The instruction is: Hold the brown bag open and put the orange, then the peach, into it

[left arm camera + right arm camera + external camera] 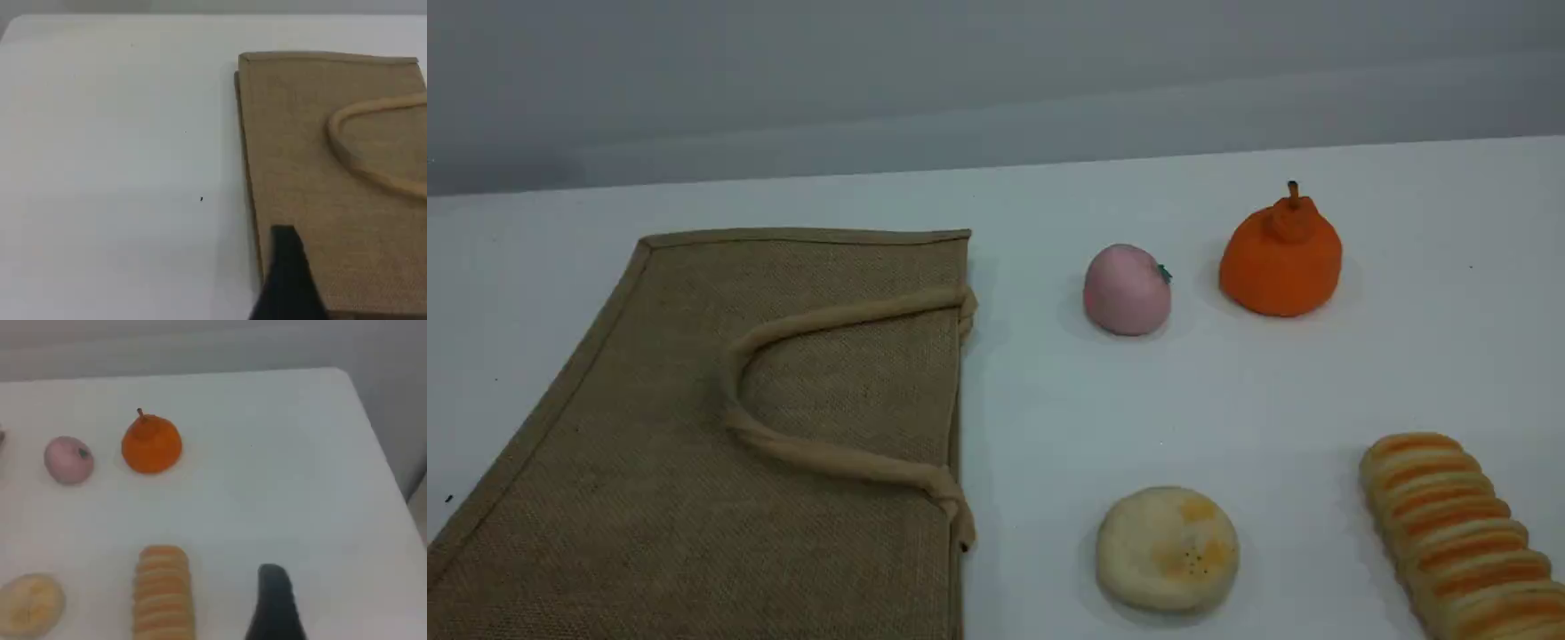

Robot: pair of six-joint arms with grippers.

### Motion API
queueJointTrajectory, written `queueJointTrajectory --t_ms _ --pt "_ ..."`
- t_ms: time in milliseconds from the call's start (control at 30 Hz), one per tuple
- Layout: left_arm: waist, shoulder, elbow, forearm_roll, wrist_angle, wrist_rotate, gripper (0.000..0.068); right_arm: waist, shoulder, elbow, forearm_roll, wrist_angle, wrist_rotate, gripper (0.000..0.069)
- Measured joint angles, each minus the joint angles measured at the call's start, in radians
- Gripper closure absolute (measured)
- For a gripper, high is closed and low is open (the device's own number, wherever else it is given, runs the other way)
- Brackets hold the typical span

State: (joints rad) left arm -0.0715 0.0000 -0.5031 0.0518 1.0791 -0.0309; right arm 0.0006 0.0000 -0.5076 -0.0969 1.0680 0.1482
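The brown bag [649, 462] lies flat and closed on the left of the white table, its mouth edge facing right. A beige rope handle [827, 317] curls on top of it. The pink peach [1127, 290] sits to the right of the bag, and the orange [1280, 262] stands a little farther right. Neither arm shows in the scene view. In the left wrist view a dark fingertip [288, 267] of my left gripper hovers over the bag [313, 147] near its edge. In the right wrist view my right gripper's fingertip [273, 600] hangs well short of the orange [151, 445] and the peach [68, 460]. Nothing is held.
A flat cream bun [1167, 548] lies near the front, below the peach. An orange-striped bread loaf [1458, 533] lies at the front right, just left of my right fingertip in the right wrist view. The table's right edge [380, 433] runs close by.
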Motion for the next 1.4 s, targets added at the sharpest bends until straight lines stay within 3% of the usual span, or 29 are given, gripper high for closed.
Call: queueJointTrajectory --t_ms 1133,1400 --pt "0.0 0.0 0.0 0.0 0.0 0.0 0.0241 -0.001 0.0 0.0 0.0 0.0 -0.002 0.0247" --pt "0.0 0.023 -0.035 0.001 -0.067 0.0 0.0241 -0.001 0.0 -0.016 0.076 -0.033 -0.115 0.0247"
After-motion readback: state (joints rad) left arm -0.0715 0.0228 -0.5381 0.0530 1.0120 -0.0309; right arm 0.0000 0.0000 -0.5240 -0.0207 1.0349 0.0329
